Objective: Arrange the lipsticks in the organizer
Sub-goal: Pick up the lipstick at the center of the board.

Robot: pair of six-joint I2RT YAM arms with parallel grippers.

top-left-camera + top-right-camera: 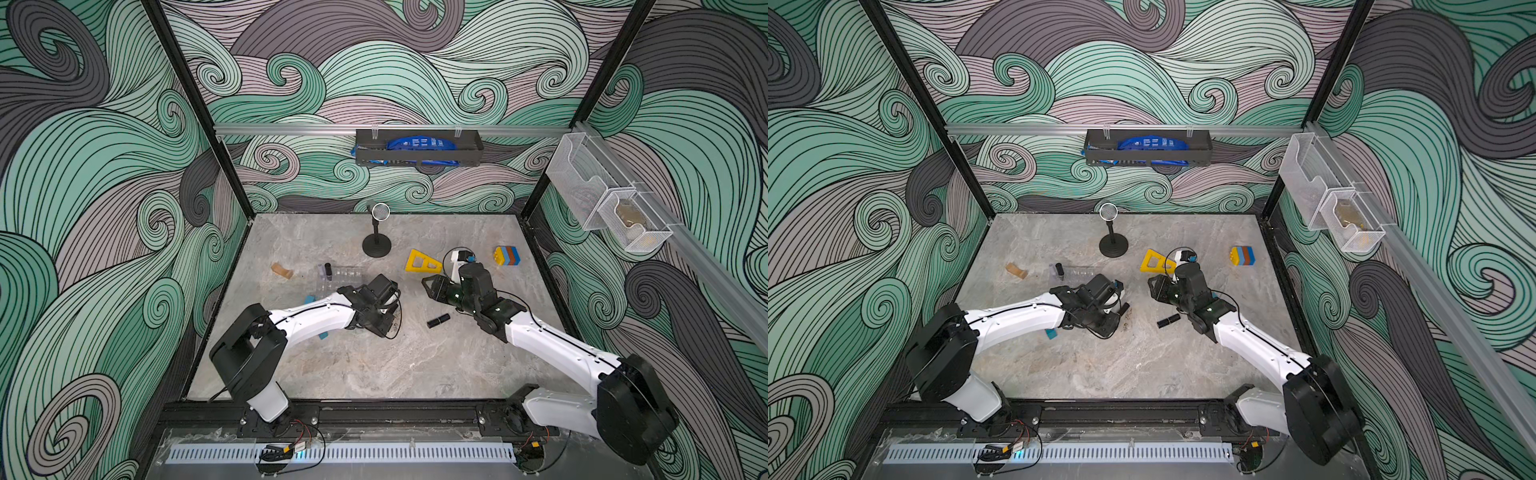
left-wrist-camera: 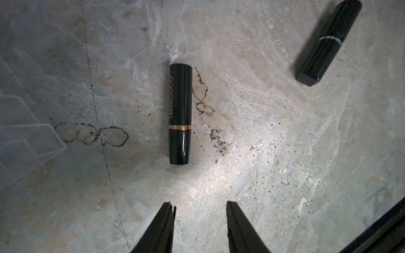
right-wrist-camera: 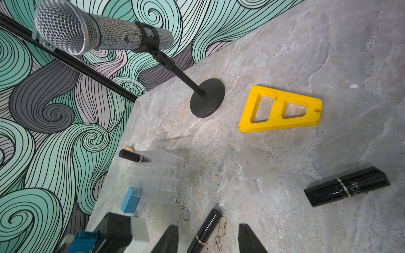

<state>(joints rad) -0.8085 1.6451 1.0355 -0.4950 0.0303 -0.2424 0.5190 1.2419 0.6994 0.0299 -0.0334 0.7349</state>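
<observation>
Left tool (image 2: 199, 203) agape; lipstick (image 2: 180, 114) lettering wrist-view only

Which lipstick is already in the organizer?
The upright lipstick, standing in a corner of the organizer; the gold-banded lipstick and silver-banded lipstick lie flat on the table.

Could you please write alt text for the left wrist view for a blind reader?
A black lipstick with a gold band lies flat on the marbled table, ahead of the open, empty left gripper. A second black lipstick lies farther off, and a corner of the clear organizer shows at the edge.
</observation>
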